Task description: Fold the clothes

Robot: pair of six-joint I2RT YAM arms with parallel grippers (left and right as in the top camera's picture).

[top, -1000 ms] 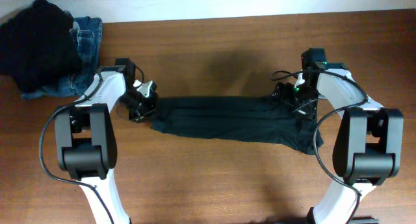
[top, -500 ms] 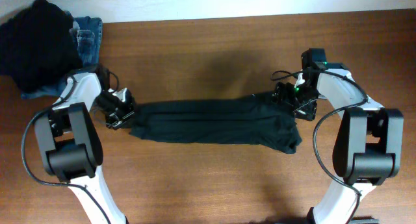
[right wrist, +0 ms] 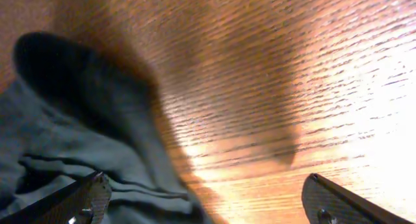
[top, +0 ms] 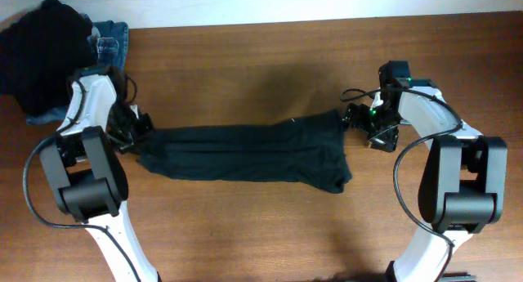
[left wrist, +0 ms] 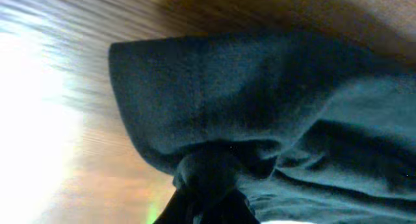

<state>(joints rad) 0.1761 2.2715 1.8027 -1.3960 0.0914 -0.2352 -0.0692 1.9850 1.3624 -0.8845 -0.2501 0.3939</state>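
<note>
overhead: even, sharp | left wrist: white glare at left edge, blurred | right wrist: glare on table, soft

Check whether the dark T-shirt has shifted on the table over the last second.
Yes. The T-shirt has slid left in the overhead view, toward the jeans, pulled by the shut left hand, away from the unmoved right hand.
</note>
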